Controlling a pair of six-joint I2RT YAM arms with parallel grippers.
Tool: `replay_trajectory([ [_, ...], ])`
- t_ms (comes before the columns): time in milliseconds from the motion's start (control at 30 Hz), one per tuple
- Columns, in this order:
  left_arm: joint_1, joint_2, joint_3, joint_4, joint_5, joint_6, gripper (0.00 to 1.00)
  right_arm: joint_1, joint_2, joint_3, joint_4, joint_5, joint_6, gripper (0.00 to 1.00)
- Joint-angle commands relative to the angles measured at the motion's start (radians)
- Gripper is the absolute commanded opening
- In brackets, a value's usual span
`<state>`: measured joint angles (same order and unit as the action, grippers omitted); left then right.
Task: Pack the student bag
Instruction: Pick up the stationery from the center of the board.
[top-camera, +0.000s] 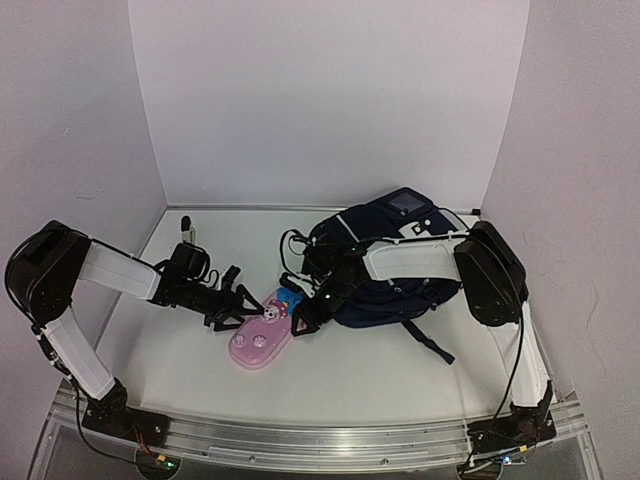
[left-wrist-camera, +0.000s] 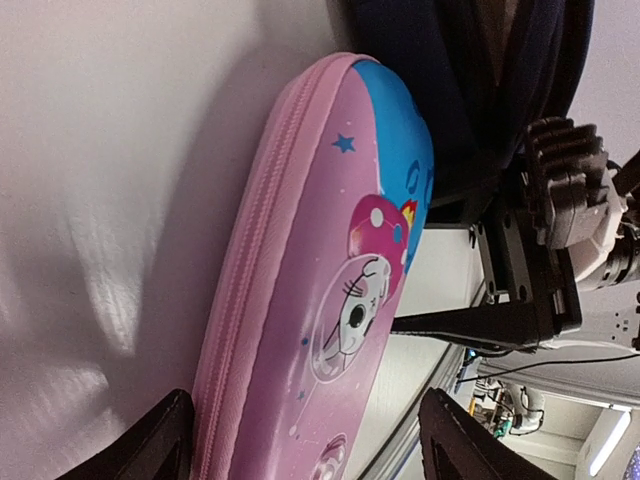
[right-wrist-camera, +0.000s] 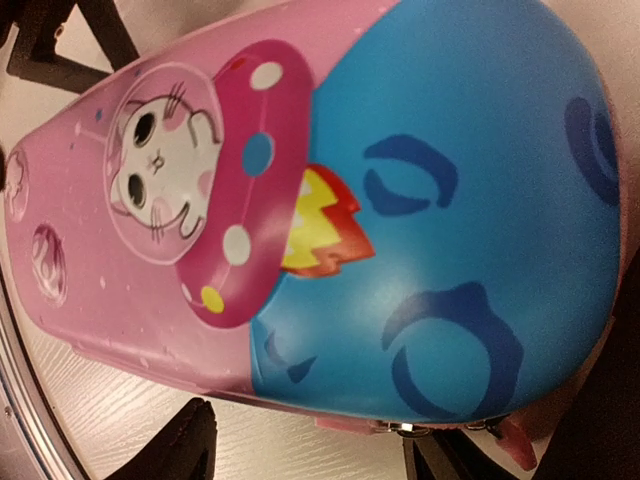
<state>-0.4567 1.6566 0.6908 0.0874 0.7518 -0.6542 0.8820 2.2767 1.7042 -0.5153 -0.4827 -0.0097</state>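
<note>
The left pincer (top-camera: 238, 305) and right pincer (top-camera: 303, 322) are both hovering spread at the pencil case (top-camera: 260, 342) on the desk (top-camera: 400, 375), with the bag (top-camera: 400, 265) lying just behind. I'd be squeezing the case's long edges evenly before lifting.

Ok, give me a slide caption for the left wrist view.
Left gripper, jaws open, straddles the pink-and-blue pencil case on the table, student bag beyond.

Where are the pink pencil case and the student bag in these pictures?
pencil case (top-camera: 262, 342): top external view, on the middle of its pink lid.
student bag (top-camera: 370, 222): top external view, on navy fabric near its far end.
</note>
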Motion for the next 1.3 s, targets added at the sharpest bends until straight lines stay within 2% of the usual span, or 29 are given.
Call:
replay_trajectory([
  [0, -0.047, -0.017, 0.010, 0.153, 0.095, -0.040, 0.76, 0.007, 0.051, -0.013, 0.011, 0.012, 0.002, 0.64],
  [133, -0.076, 0.069, 0.003, 0.297, 0.124, -0.091, 0.70, 0.007, 0.034, -0.035, 0.023, -0.004, 0.002, 0.64],
  [333, -0.127, 0.123, 0.034, 0.349, 0.123, -0.084, 0.53, 0.007, 0.017, -0.061, 0.028, -0.020, 0.002, 0.64],
  [600, -0.146, 0.043, -0.010, 0.421, 0.137, -0.099, 0.33, 0.007, 0.005, -0.055, 0.031, -0.025, 0.002, 0.64],
  [767, -0.158, -0.016, -0.017, 0.401, 0.145, -0.096, 0.26, 0.007, -0.034, -0.054, 0.031, -0.021, -0.004, 0.65],
  [867, -0.172, -0.013, -0.014, 0.410, 0.154, -0.099, 0.34, 0.006, -0.043, -0.054, 0.031, -0.023, -0.003, 0.65],
  [1267, -0.232, 0.126, 0.053, 0.471, 0.184, -0.124, 0.45, 0.007, -0.039, -0.049, 0.031, -0.030, 0.001, 0.65],
])
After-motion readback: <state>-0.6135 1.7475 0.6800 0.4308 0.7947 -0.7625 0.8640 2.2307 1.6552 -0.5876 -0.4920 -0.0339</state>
